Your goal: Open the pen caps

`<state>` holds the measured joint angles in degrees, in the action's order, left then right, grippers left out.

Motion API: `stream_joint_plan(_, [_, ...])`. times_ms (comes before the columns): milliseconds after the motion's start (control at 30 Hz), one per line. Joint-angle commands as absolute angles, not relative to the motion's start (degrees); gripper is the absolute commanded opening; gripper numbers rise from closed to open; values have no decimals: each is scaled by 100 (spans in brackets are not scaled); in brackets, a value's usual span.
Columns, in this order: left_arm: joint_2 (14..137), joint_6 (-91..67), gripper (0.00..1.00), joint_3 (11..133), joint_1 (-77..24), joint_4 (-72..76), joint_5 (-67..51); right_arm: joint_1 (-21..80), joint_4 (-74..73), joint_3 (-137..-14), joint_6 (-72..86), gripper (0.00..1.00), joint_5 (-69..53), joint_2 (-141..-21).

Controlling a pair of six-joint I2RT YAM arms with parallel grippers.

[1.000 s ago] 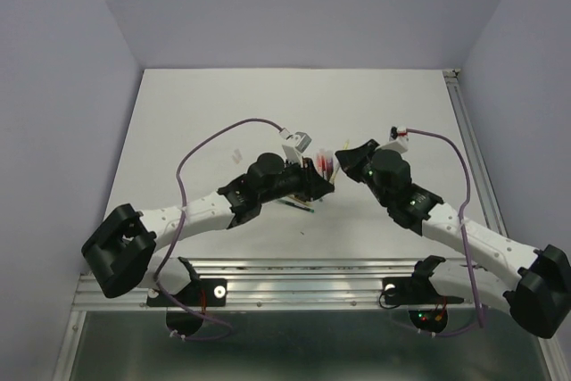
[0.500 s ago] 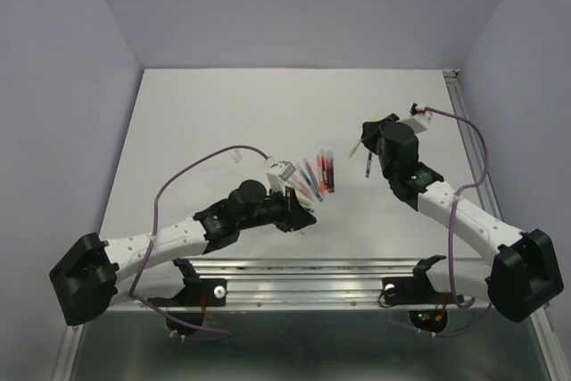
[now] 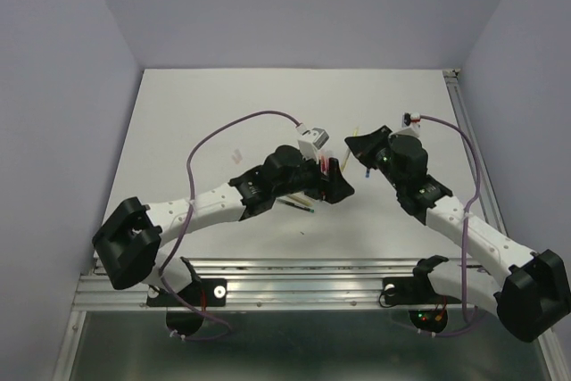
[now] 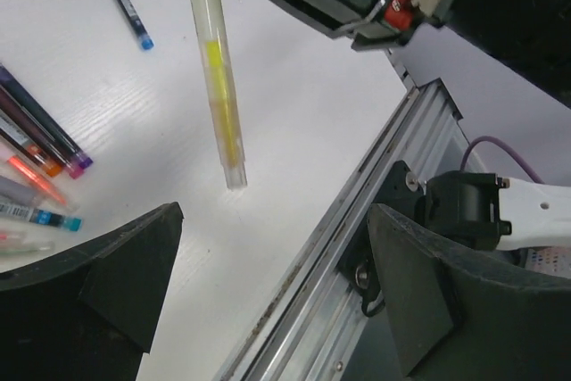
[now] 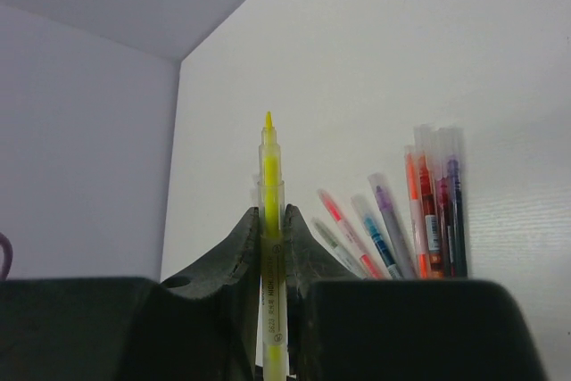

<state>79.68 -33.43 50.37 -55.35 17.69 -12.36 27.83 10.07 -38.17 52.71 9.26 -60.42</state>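
The white table (image 3: 196, 113) is closed in by lavender walls (image 3: 53, 86) on three sides and edged by a metal rail (image 3: 294, 278) along its near side. The pen cluster (image 5: 425, 220) at mid-table is taken as landmark. Wide bare surface is seen beyond it toward the far wall and to its left, while the ground between it and the rail is crossed by both arms.

The left arm (image 3: 214, 207) is stretched in from the cluster's near left and the right arm (image 3: 455, 220) from its near right. Both wrists are brought close together right at the cluster. The left gripper (image 4: 275, 216) is spread wide, with nothing between its fingers.

The right gripper (image 5: 272, 216) is closed down on a yellow pen (image 4: 219, 86), held just right of the cluster. A bare yellow point is shown at its far end in the right wrist view. That end is held clear of the table.

The pen caps (image 5: 437, 144), clear and translucent, are seen seated on the ends of the cluster's pens. A small pale piece (image 3: 236, 153) lies well to the cluster's left, too small to be identified.
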Motion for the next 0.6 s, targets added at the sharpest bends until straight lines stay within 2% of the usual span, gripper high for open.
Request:
stream_joint_plan(0, [8191, -3059, 94, 5449, -5467, 1907, -1318, 2786, 1213, -3656, 5458, 1, 563, -5827])
stream_joint_plan(167, [8543, -2997, 72, 5765, -5449, 1881, -1468, 2795, 1230, -3621, 5502, 1, 510, -5783])
stream_joint_plan(200, [8552, -3014, 57, 5800, -5441, 1881, -1476, 2795, 1222, -3621, 5493, 1, 518, -5792])
stream_joint_plan(233, [8587, -3015, 51, 5801, -5440, 1907, -1503, 2795, 1213, -3612, 5493, 1, 519, -5801])
stream_joint_plan(567, [8587, -3050, 49, 5810, -5440, 2004, -1600, 2795, 1301, -3525, 5493, 1, 413, -5933])
